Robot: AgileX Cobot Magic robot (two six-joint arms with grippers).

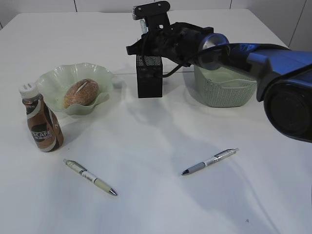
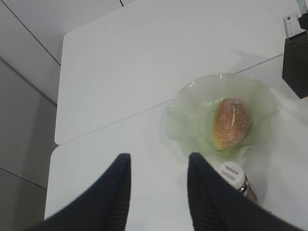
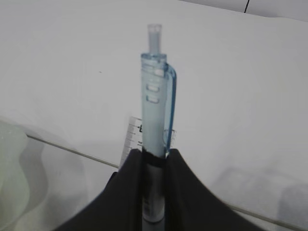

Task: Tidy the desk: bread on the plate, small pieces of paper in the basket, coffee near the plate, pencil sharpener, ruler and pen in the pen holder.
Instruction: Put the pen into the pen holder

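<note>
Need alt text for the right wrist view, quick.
The right gripper is shut on a light blue click pen, held upright with its clicker end up. A clear ruler shows just behind it, over the white table.

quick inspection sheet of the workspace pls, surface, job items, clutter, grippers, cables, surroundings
surface: white table, seam across the back.
job's things: bread on green plate; coffee bottle beside plate; two pens lying flat, left pen, right pen; pen holder with ruler behind the held pen; basket.
clutter: nothing seen.
grippers: left gripper open, empty; right gripper shut on blue pen above pen holder.
cables: black cable on right arm.
surroundings: pale wall panels.
</note>
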